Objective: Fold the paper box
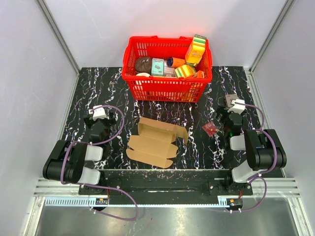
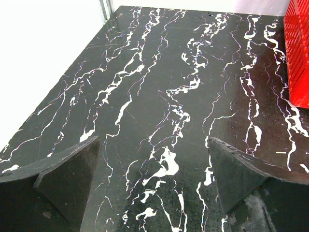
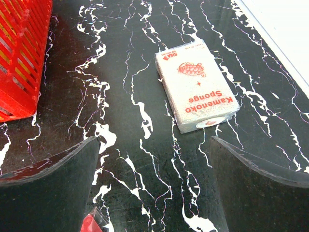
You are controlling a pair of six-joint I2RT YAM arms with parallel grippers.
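Observation:
The paper box [image 1: 155, 141] lies flat and unfolded on the black marbled table [image 1: 197, 147], between the two arms, a brown cardboard sheet with its flaps spread. My left gripper [image 1: 104, 120] rests to its left, apart from it. In the left wrist view this gripper [image 2: 154, 179] stands open over bare table. My right gripper [image 1: 224, 118] sits to the box's right and is also open [image 3: 154, 179], with nothing between its fingers. Neither wrist view shows the paper box.
A red basket [image 1: 162, 88] with several small packages stands at the back centre; its wall shows as basket [image 2: 299, 53] and basket [image 3: 21, 53]. A small red packet [image 1: 210, 129] lies by my right gripper. A white sponge pack [image 3: 195, 87] lies ahead of it.

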